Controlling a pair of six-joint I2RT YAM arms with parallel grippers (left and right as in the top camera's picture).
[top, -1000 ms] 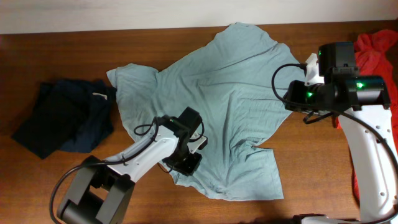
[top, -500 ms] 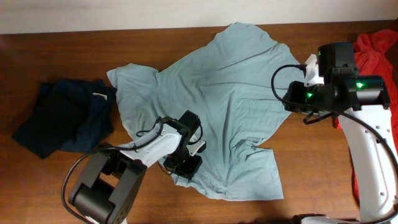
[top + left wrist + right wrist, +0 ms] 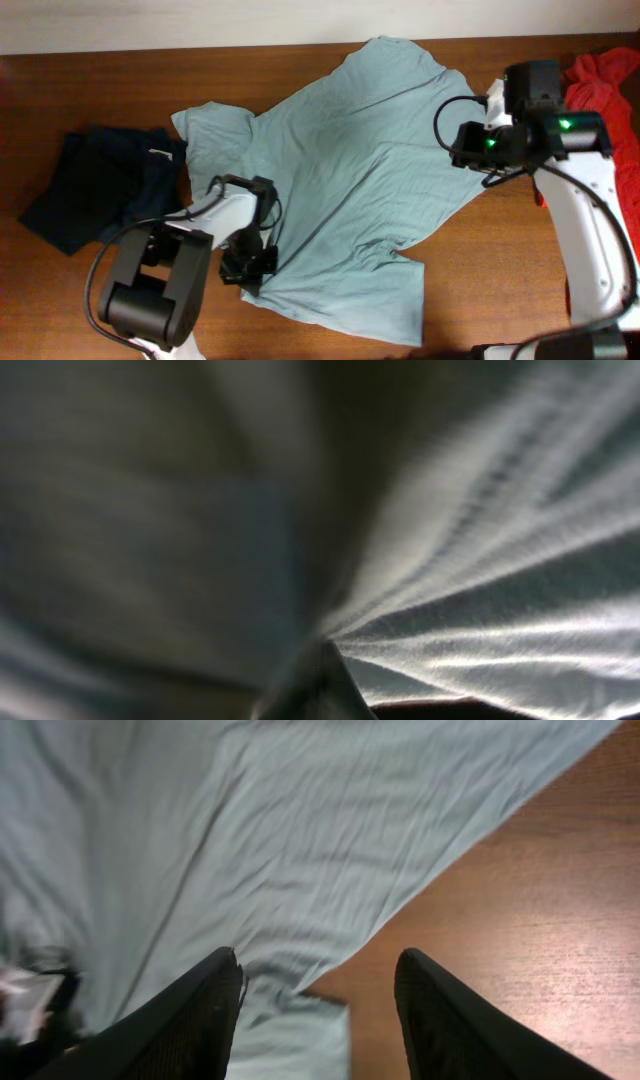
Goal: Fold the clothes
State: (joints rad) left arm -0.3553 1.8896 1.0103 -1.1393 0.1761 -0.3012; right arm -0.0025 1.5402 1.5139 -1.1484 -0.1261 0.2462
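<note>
left fingers (image 3: 247,268): clenched on edge of pale grey-blue thin cotton t-shirt (image 3: 350,150)
right fingers (image 3: 195,1020): released, shirt edge and wooden desk (image 3: 540,920) below

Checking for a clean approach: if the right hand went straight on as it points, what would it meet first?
Probably the T-shirt, near its edge; the right hand points open at it, with bare table just beside. Depth is unclear.

The overhead camera looks straight down on the table (image 3: 120,80) from far, over its whole width. The left wrist camera is very near the T-shirt (image 3: 480,610); blurred cloth fills its frame. The right wrist camera looks down from higher, past its own fingers (image 3: 190,1020), on the shirt edge and bare wood, which the overhead view shows right of centre.
</note>
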